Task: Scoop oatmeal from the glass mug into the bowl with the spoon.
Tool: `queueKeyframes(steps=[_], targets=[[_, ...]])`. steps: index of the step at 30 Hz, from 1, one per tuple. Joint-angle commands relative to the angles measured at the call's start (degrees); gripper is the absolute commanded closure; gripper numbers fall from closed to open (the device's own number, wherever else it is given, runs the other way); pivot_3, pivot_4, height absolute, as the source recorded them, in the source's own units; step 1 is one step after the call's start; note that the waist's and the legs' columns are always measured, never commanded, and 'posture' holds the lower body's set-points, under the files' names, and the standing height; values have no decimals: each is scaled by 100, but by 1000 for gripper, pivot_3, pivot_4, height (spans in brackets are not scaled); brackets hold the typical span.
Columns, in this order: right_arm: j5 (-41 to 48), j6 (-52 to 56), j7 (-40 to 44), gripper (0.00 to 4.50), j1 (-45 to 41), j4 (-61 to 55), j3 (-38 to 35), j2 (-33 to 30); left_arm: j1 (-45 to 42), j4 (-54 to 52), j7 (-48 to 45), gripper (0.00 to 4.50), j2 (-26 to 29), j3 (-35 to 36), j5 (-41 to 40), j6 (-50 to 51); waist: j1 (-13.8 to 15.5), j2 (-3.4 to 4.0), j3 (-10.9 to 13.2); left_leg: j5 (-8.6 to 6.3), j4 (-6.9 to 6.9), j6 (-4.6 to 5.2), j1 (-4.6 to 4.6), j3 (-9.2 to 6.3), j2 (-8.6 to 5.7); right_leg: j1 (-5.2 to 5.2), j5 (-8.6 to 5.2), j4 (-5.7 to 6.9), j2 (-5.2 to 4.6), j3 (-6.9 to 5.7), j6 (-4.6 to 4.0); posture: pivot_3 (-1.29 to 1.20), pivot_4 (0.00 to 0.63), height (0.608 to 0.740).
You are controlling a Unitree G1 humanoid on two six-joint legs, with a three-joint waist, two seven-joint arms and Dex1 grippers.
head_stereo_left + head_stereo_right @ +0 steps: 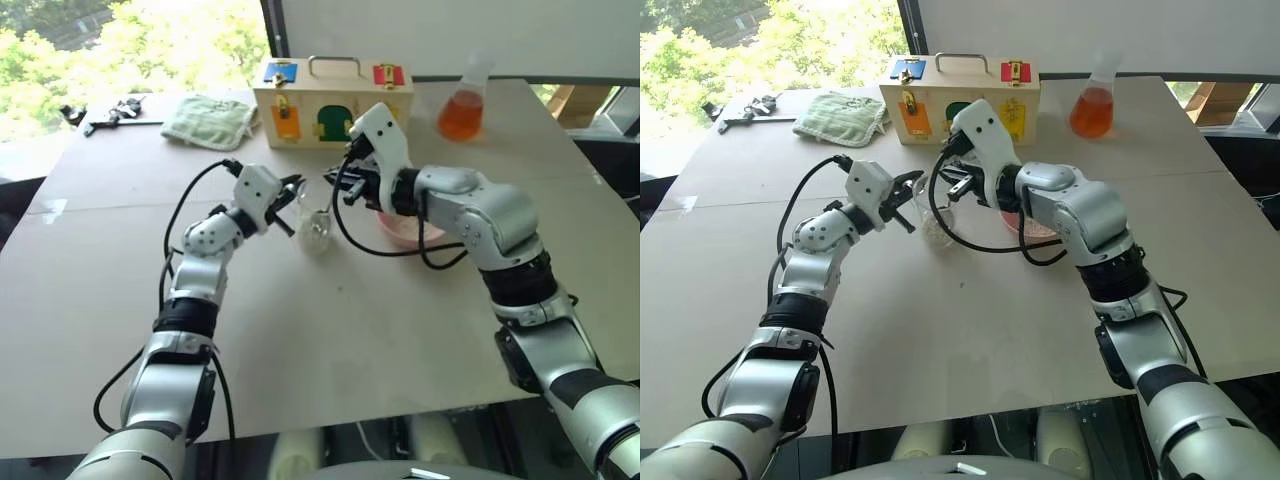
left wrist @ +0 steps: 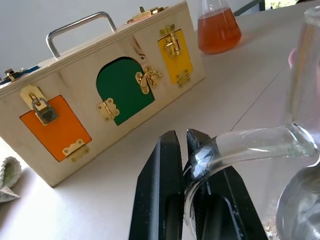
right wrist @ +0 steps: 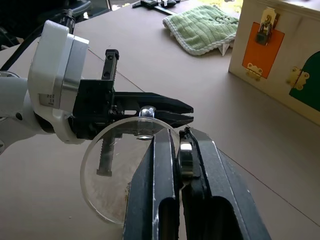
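The right gripper point(image 3: 181, 150), clamped on the spoon point(image 3: 185, 159) above the glass mug point(image 3: 117, 170) whose handle the left gripper point(image 2: 184, 155) pinches mid-table, should dip steeply to the remaining oatmeal point(image 3: 116, 190), then carry level to the bowl point(image 1: 410, 232).

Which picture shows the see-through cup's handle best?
The left wrist view: the glass mug has its curved handle up close, pinched by the left gripper. The right wrist view looks down into its round rim. In both eye views the mug is small and its handle is hard to make out.
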Motion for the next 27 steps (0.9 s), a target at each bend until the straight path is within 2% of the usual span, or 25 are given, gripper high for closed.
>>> queueKeyframes(steps=[1,8,12,16,27], targets=[[291,466,-52,4500,109,-209,-340,251,-66,34,-82,4444,91,-66,143,-218,-2,0,0,0,0,0,0,0,0,0,0,1,0,0,0,0,150,740],[876,1645,-689,4500,-134,21,-1694,769,33,139,-7,4444,56,-129,260,-397,4,0,0,3,0,-5,2,-2,2,1,0,5,0,-1,0,0,150,740],[956,1915,-862,4500,-301,42,-2098,739,101,132,52,4444,-7,-164,294,-433,-1,0,0,3,0,-5,2,-2,2,1,0,5,0,-1,0,0,150,740],[1024,2038,-985,4500,-435,-4,-2326,648,153,102,135,4444,-89,-186,336,-445,6,0,0,2,0,-4,3,-2,0,2,0,5,-1,-1,0,0,150,740],[1022,1899,-1023,4500,-499,-122,-2280,572,148,130,219,4444,-223,-245,376,-457,15,0,0,2,0,-4,3,-4,-1,4,0,5,-2,-2,0,0,150,740]])
